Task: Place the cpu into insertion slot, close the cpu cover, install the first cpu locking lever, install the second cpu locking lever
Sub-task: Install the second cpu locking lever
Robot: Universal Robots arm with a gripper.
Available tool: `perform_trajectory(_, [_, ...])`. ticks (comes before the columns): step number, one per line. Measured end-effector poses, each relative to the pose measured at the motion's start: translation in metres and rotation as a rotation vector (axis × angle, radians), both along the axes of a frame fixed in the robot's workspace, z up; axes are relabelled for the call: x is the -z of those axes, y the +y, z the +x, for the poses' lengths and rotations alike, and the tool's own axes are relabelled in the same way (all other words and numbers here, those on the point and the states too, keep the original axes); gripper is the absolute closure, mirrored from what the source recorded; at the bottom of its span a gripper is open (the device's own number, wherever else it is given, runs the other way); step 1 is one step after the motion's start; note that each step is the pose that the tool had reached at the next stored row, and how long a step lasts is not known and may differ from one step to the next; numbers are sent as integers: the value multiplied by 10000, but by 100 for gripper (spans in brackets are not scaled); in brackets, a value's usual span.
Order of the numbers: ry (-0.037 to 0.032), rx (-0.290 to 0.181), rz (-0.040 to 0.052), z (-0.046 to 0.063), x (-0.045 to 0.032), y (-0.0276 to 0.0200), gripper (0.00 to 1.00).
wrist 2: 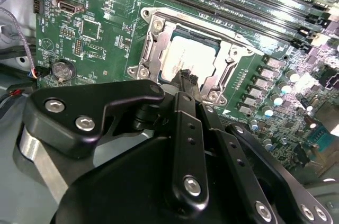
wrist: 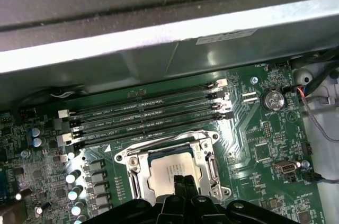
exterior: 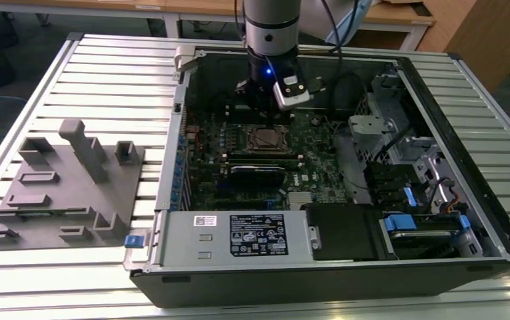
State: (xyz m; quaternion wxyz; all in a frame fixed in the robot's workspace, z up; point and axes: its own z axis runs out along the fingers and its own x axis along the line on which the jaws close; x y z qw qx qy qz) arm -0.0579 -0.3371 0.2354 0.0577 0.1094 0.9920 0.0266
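Item: small square silvery-tan metal-topped cpu (wrist 2: 185, 60), seated in silver-rimmed insertion slot (wrist: 139, 156) mid-motherboard. Black end effector (wrist 2: 186, 78) fingertips pinched together above it, empty. Advise straight, gentle motion.

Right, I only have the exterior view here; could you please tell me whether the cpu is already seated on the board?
Observer: Yes. In both wrist views the cpu lies flat, with the cpu cover framing it.
Operator: Thank you. How does the pincer stand?
Observer: In the second wrist view the pincer is shut, with its tip over one edge of the cpu. I cannot tell whether it touches.
Operator: And what lies beside the cover?
Observer: In the first wrist view, four long memory slots run along one side of it.
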Motion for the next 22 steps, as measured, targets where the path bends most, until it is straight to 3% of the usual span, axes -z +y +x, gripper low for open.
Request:
perform_trajectory(13, [1, 0, -54, 0, -65, 0, 90])
perform_trajectory(14, [29, 0, -55, 0, -65, 0, 90])
perform_trajectory(15, [98, 1, -56, 1, -64, 0, 90])
perform_trajectory(18, [433, 0, -56, 8, -59, 0, 90])
perform_trajectory(19, [467, -1, -57, 8, -60, 0, 90])
perform_trajectory(22, [473, 1, -55, 8, -59, 0, 90])
